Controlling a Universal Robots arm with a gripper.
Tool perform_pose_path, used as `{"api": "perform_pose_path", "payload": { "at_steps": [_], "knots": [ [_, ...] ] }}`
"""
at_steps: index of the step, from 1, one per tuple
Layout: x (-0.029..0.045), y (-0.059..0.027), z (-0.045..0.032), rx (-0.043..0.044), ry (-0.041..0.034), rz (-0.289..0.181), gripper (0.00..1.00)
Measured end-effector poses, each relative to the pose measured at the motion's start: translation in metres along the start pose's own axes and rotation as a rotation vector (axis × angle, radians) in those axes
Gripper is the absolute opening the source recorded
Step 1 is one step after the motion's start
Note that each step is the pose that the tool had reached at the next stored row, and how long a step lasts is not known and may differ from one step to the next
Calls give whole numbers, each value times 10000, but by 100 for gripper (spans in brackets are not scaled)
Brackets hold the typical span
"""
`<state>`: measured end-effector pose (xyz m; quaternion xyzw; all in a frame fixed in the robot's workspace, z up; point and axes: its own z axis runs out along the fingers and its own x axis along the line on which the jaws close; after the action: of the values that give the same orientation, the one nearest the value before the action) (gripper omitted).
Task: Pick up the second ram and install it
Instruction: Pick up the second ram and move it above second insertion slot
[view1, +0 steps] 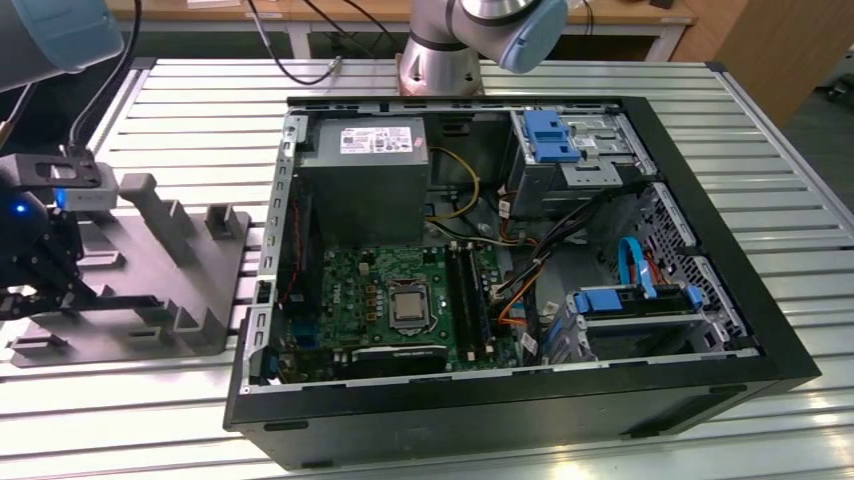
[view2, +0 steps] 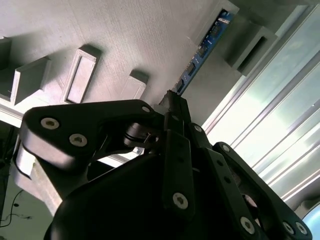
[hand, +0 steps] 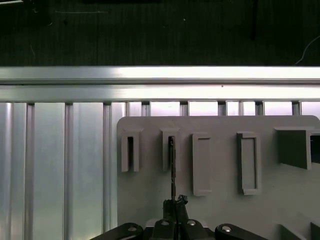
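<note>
Currently the second ram (view2: 205, 44) reads as light, stiff, thin and fragile at its chips; best pinched across the flat faces near one end. Gripper (view2: 172, 99) is nearly closed, clamped on that end, the stick over the grey fixture (view2: 125, 30), far end by a slotted post (hand: 164, 150).

In the second wrist view, the second ram (view2: 204, 47) shows a blue edge flecked with small dark and pale chips. The gripper (view2: 172, 100) is matt black with silvery screw heads. The fixture (hand: 220, 200) is plain pale grey. The table (view1: 814, 250) is silver, striped by lengthwise ribs. Inside the black computer case (view1: 534, 410), the motherboard (view1: 380, 290) is green and the drive latches (view1: 550, 135) are blue.
</note>
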<state>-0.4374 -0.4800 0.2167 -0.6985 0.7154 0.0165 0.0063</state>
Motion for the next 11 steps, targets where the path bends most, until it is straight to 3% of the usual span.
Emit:
{"api": "perform_pose_path", "payload": {
  "at_steps": [5,11],
  "knots": [
    [-2,1,-51,0,0,0,11],
    [-5,3,-164,-1,0,0,11]
  ]
}}
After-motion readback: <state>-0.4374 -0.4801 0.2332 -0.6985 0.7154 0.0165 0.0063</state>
